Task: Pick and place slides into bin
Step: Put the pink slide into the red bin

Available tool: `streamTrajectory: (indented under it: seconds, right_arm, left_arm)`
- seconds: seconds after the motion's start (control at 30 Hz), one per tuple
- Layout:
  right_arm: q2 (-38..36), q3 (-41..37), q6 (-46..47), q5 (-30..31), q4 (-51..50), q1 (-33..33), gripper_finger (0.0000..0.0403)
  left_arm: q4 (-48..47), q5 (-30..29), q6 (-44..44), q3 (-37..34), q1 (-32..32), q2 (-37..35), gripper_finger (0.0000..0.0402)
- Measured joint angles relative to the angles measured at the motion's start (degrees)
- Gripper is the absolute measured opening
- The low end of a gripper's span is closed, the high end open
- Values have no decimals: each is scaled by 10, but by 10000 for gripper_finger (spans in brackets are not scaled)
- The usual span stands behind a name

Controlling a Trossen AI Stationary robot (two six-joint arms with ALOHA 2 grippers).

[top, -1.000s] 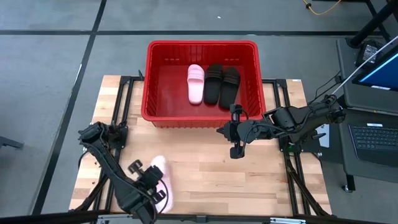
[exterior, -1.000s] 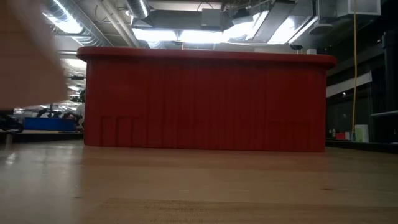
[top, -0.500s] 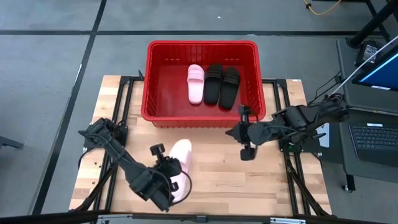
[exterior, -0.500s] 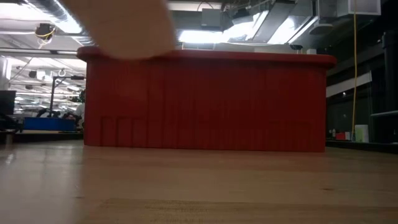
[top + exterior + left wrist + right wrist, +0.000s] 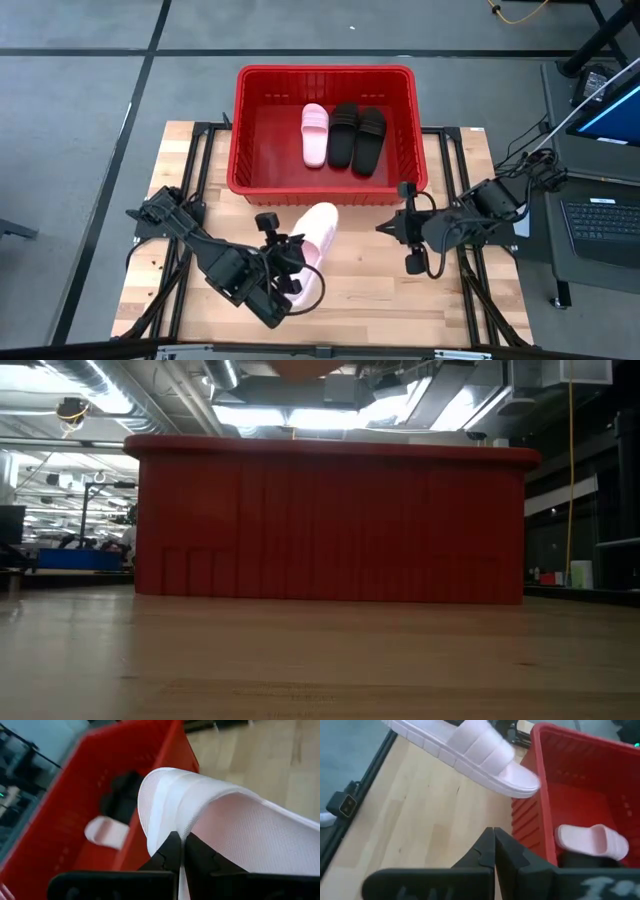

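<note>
Your left end effector (image 5: pixel 179 851) is clamped narrow on the strap of the last pale pink slide (image 5: pixel 314 234), holding it clear of the table (image 5: pixel 360 290). The slide reaches forward from the fingers, its far end just short of the red bin's (image 5: pixel 250 185) near wall. Ahead of that end effector, inside the bin, you have one pale pink slide in the bin (image 5: pixel 316 133) and two black slides (image 5: pixel 359 138) lying side by side on the floor, touching or nearly so. Your right end effector (image 5: pixel 413 262) hangs with its fingers pressed together and nothing between them, over the table just in front of the bin's right near corner, well apart from the carried slide.
</note>
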Motion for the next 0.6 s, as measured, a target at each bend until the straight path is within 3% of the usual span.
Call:
streamTrajectory:
  seconds: [0.23, 0.6]
  right_arm:
    - [-25, -81, 62, 50, 39, 25, 4]
    - [-195, -271, 26, 51, 217, 56, 6]
  left_arm:
    - [73, -29, 78, 2, 22, 0, 3]
    - [90, -40, 138, 2, 71, 0, 3]
